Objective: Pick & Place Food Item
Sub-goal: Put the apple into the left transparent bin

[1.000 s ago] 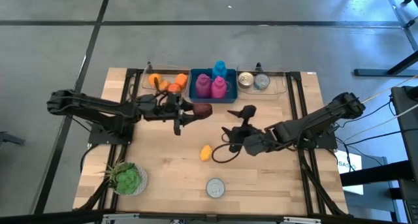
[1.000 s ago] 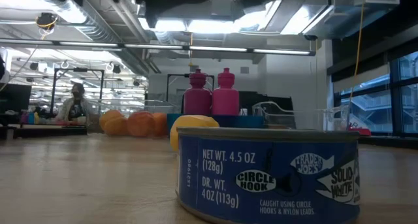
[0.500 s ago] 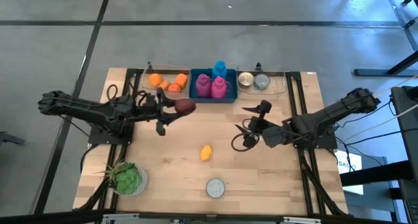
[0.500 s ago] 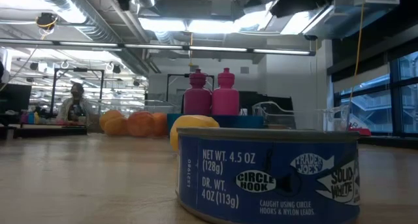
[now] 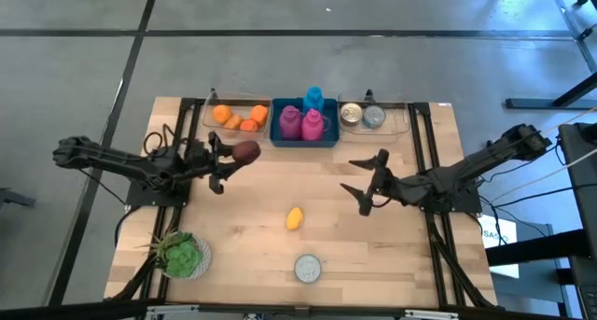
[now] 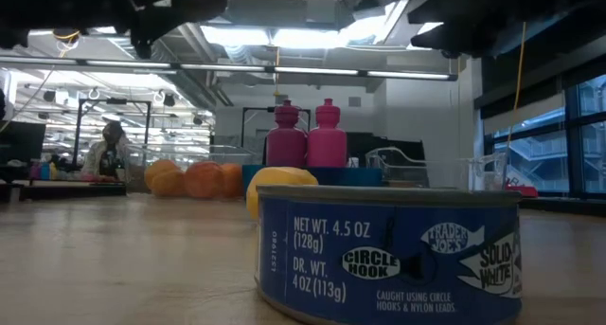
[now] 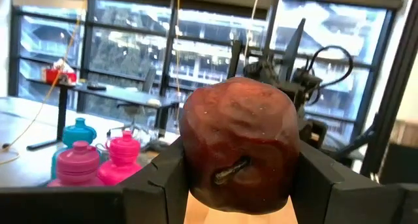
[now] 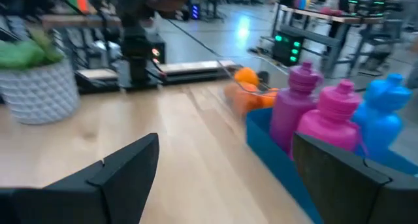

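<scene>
A dark red apple (image 5: pixel 248 150) hangs above the table's left half, in front of the orange bin, with my left gripper (image 5: pixel 241 154) shut on it. In the left wrist view the apple (image 7: pixel 238 145) fills the middle, its stem end toward the camera. My right gripper (image 5: pixel 367 182) stands open over the table's right half with nothing between its fingers (image 8: pixel 124 175). A yellow fruit (image 5: pixel 295 217) lies on the bare wood at mid-table, and a tuna tin (image 5: pixel 308 267) stands near the front edge. My left gripper pinches the apple by its two opposite sides (image 7: pixel 192 165) between the two fingers (image 7: pixel 163 178). The fingers come about level from the table's left. The apple is lifted clear of the table, its stem end turned back toward the wrist.
Along the far edge stand a clear bin of oranges (image 5: pixel 238 117), a blue bin with pink and blue bottles (image 5: pixel 303 122) and a clear bin with tins (image 5: pixel 366 117). A potted green plant (image 5: pixel 182 255) stands at the front left. Bare wood lies between the grippers.
My left gripper has drawn back toward the table's left edge, carrying the apple with it, still lifted clear. My right gripper has drawn back toward the table's right edge and rolled about its own line, staying open. Both arms have sunk into the top of the low view.
</scene>
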